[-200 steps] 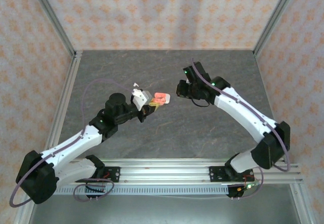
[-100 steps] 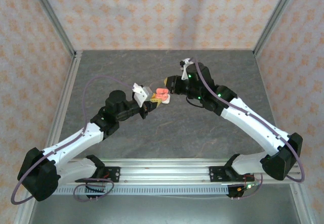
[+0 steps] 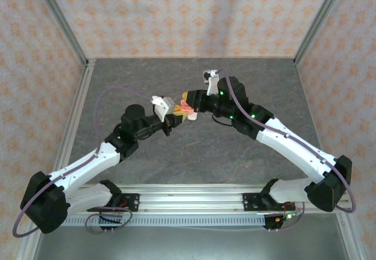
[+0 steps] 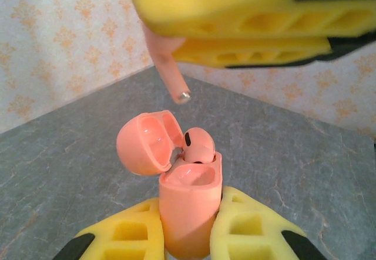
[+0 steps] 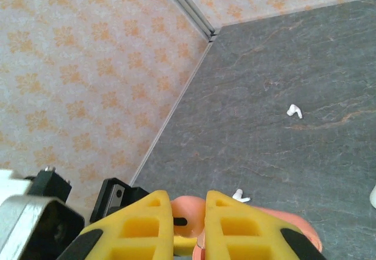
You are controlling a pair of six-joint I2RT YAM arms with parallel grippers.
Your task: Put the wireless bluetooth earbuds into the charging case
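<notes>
Hovering over grey tabletop [image 3: 194, 154], left claw [image 4: 187, 236] grips case [image 4: 191, 207], right claw [image 5: 189, 222] apparently pinches earbud [image 4: 167, 72].

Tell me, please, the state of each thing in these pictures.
Coral-pink plastic charging case: upright, lid open, gripped by left gripper.
First coral-pink earbud: sitting in one slot of the case.
Second coral-pink earbud: held stem-down above the case by right gripper.
Two white stemmed earbuds: lying loose on grey table.
</notes>
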